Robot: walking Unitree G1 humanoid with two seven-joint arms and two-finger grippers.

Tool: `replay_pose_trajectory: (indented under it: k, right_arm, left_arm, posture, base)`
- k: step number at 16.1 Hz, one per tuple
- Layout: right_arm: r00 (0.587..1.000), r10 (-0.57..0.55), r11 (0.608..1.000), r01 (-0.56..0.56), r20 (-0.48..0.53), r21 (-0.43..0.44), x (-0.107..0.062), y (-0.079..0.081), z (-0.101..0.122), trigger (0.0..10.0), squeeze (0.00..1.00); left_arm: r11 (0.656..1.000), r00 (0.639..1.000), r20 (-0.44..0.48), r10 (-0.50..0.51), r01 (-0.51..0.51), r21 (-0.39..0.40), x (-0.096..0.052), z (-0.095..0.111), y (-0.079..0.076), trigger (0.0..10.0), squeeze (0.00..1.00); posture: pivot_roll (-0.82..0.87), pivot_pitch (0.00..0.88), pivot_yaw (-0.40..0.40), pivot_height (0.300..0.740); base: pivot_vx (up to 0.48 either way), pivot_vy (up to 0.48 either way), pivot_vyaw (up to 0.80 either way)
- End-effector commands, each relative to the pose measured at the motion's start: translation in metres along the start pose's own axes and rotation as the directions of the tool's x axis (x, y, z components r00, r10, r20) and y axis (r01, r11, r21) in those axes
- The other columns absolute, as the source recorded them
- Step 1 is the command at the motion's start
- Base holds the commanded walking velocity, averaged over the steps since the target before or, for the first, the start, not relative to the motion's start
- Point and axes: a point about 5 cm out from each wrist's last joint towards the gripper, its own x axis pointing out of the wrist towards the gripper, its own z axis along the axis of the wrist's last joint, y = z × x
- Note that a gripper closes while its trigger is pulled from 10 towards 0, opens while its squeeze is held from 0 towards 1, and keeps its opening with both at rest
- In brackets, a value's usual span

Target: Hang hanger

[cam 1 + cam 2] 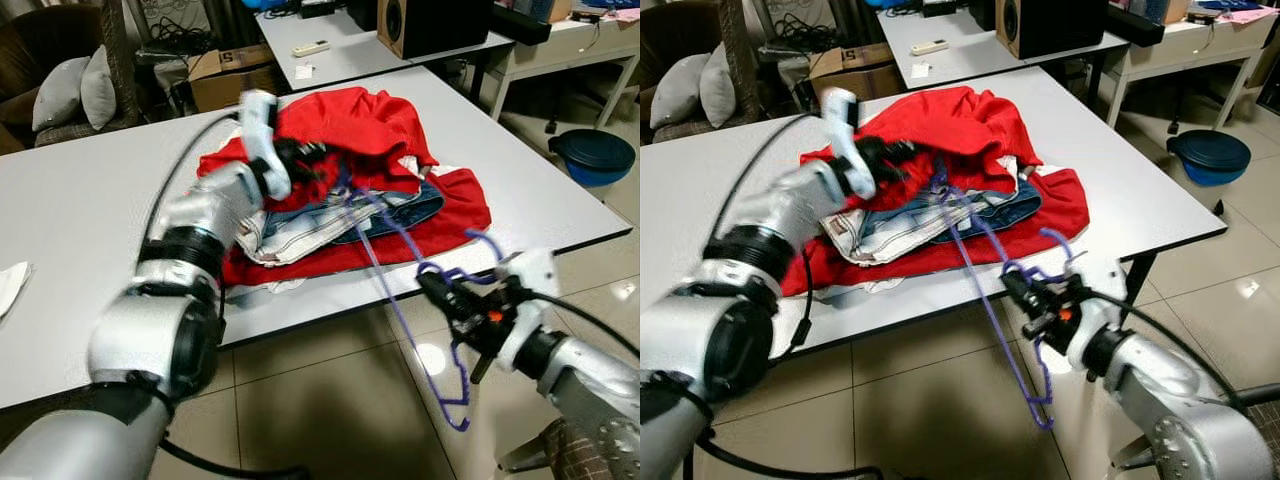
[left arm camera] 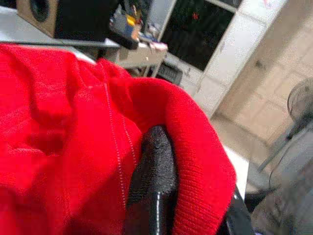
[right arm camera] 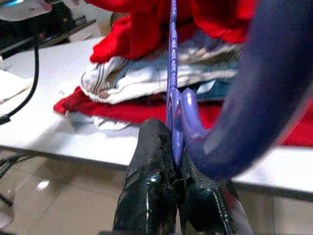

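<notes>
Left eye view, right gripper [image 1: 447,292] pinching the thin purple hanger [image 1: 400,262] off the white table's [image 1: 80,200] front edge, right wrist view, fingers [image 3: 146,196] clamping its ridged plastic neck, left wrist view, left gripper [image 2: 186,205] pinching knitted red garment [image 2: 58,127].

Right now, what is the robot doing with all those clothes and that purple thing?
The robot is getting a top onto a hanger. Its right claw is shut on the thin purple plastic hanger near its hook, just off the white table's edge. The hanger's far end reaches into the clothes pile. The left claw is pushed into the red knitted top on the pile, with cloth draped over a finger.
</notes>
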Motion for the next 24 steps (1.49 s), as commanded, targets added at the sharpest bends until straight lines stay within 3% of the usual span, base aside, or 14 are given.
replay_pose_trajectory:
  k: [1,3,5,6,7,10,13,15,16,17,18,19,23,24]
  right_arm:
    - [0.997,0.047,0.999,-0.046,0.053,-0.018,-0.001,0.006,0.010,10.0,0.00]
    - [0.993,0.077,0.997,-0.075,0.091,-0.027,-0.004,0.005,0.018,10.0,0.00]
    - [0.991,0.028,0.999,-0.025,0.128,-0.025,-0.005,-0.006,0.026,10.0,0.00]
    - [0.990,0.011,1.000,-0.008,0.138,-0.022,-0.003,-0.010,0.029,10.0,0.00]
    - [0.991,0.005,1.000,-0.002,0.134,-0.020,-0.002,-0.012,0.029,10.0,0.00]
    - [0.999,0.009,1.000,-0.007,0.049,-0.029,0.007,-0.018,0.018,10.0,0.00]
    - [0.999,0.039,0.998,-0.038,0.014,-0.054,0.011,-0.017,0.017,10.0,0.00]
    - [0.999,0.046,0.997,-0.046,-0.005,-0.067,0.006,-0.018,0.016,10.0,0.00]
    - [0.999,0.041,0.997,-0.042,-0.011,-0.070,0.006,-0.018,0.016,10.0,0.00]
    - [0.999,0.028,0.997,-0.030,-0.031,-0.076,0.005,-0.020,0.012,10.0,0.00]
    - [0.999,0.029,0.997,-0.032,-0.036,-0.077,0.005,-0.019,0.010,10.0,0.00]
    - [0.999,0.032,0.996,-0.035,-0.038,-0.076,0.006,-0.018,0.010,10.0,0.00]
    - [0.998,0.044,0.996,-0.047,-0.049,-0.071,0.006,-0.014,0.006,10.0,0.00]
    - [0.998,0.045,0.996,-0.049,-0.050,-0.070,0.006,-0.014,0.005,10.0,0.00]
  left_arm:
    - [1.000,0.999,0.031,0.012,-0.012,-0.001,-0.002,0.015,0.001,0.0,0.00]
    - [0.996,1.000,-0.015,0.017,-0.018,-0.082,-0.006,0.009,0.005,0.0,0.00]
    - [0.987,0.999,-0.045,-0.004,-0.003,-0.160,-0.009,0.004,0.005,0.0,0.00]
    - [0.998,0.994,-0.104,-0.023,0.016,-0.068,-0.011,-0.004,0.006,0.0,0.00]
    - [0.999,0.992,-0.123,-0.039,0.036,-0.034,-0.012,-0.007,0.005,0.0,0.00]
    - [0.994,0.991,-0.096,-0.090,0.083,-0.067,-0.009,-0.005,-0.002,0.0,0.00]
    - [0.999,0.990,-0.133,-0.039,0.044,0.029,-0.009,-0.009,0.000,0.0,0.00]
    - [0.961,0.980,-0.148,0.130,-0.087,0.264,-0.011,-0.011,0.011,0.4,0.00]
    - [0.951,0.977,-0.149,0.153,-0.104,0.293,-0.012,-0.011,0.012,0.4,0.00]
    - [0.934,0.969,-0.142,0.200,-0.144,0.328,-0.013,-0.010,0.016,10.0,0.00]
    - [0.932,0.969,-0.137,0.206,-0.151,0.331,-0.013,-0.009,0.016,10.0,0.46]
    - [0.935,0.971,-0.132,0.201,-0.150,0.322,-0.013,-0.008,0.016,10.0,1.00]
    - [0.971,0.983,-0.114,0.146,-0.121,0.204,-0.011,-0.009,0.012,10.0,1.00]
    - [0.985,0.985,-0.109,0.134,-0.120,0.124,-0.011,-0.010,0.012,10.0,0.86]
  posture:
    - [-0.17,0.000,0.166,0.740]
    - [-0.17,0.000,0.166,0.740]
    - [-0.17,0.000,0.168,0.740]
    - [-0.17,0.000,0.170,0.740]
    - [-0.17,0.000,0.170,0.740]
    - [-0.17,0.000,0.162,0.740]
    - [-0.17,0.000,0.150,0.740]
    - [-0.17,0.000,0.147,0.740]
    - [-0.17,0.000,0.147,0.740]
    - [-0.17,0.000,0.152,0.740]
    - [-0.17,0.000,0.155,0.740]
    - [-0.17,0.000,0.155,0.740]
    - [-0.17,0.000,0.156,0.740]
    - [-0.17,0.000,0.157,0.740]
  base:
    - [0.000,0.000,0.00]
    - [0.000,0.000,0.00]
    - [0.000,0.000,0.00]
    - [0.000,0.000,0.00]
    - [0.000,0.000,0.00]
    - [0.000,0.000,0.00]
    - [0.000,0.000,0.00]
    - [0.000,0.000,0.00]
    - [0.000,0.000,0.00]
    - [0.000,0.000,0.00]
    - [0.000,0.000,0.00]
    - [0.000,0.000,0.00]
    - [0.000,0.000,0.00]
    - [0.000,0.000,0.00]
